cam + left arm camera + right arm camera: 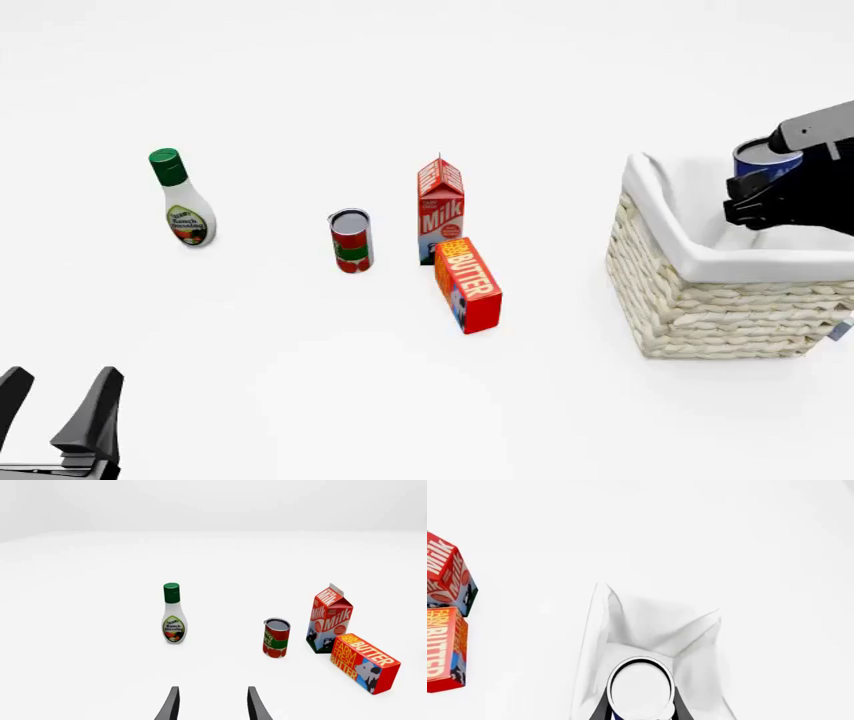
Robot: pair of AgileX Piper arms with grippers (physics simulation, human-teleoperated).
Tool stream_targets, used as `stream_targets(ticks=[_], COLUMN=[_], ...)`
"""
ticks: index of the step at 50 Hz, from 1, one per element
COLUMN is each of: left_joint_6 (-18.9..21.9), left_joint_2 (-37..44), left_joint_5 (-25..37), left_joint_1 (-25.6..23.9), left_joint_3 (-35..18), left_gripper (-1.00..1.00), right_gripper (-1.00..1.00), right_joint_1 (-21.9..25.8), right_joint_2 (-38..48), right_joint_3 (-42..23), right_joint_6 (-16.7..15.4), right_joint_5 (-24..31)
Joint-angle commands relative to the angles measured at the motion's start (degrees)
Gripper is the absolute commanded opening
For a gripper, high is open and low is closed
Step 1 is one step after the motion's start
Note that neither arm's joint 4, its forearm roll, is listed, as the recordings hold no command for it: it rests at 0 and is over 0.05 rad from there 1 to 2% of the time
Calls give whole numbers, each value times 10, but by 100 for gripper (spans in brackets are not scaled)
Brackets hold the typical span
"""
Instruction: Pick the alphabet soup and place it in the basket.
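The alphabet soup (762, 156), a small can with a blue label and silvery-white top, hangs just over the open top of the basket (714, 305). My right gripper (766, 190) is shut on it. In the right wrist view the can's top (640, 687) sits between the dark fingers (602, 711), above the basket's white cloth lining (657, 622). The basket is pale woven wicker and stands at the table's right side. My left gripper (60, 398) is open and empty at the near left, its fingertips (173, 705) spread apart.
A ranch dressing bottle (183, 205) stands at the left. A red-and-green can (351, 240), a milk carton (441, 208) and a butter box (469, 285) cluster in the middle, left of the basket.
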Motion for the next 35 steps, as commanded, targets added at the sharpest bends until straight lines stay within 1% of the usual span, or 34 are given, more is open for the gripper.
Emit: stream_targets(ticks=[1,16,24,35], left_joint_6=[0,0,0,0], left_joint_2=[0,0,0,0], left_joint_5=[0,0,0,0], left_joint_1=[0,0,0,0], left_joint_3=[0,0,0,0], left_gripper=[100,100,100,100], right_gripper=[-100,-100,-100,-100], right_joint_1=[-1,-9,-12,-7], right_joint_2=[31,59,80,102], right_joint_3=[-20,-48,-52,-48], right_joint_6=[2,-13,-20,-18], right_joint_5=[4,20,15,4])
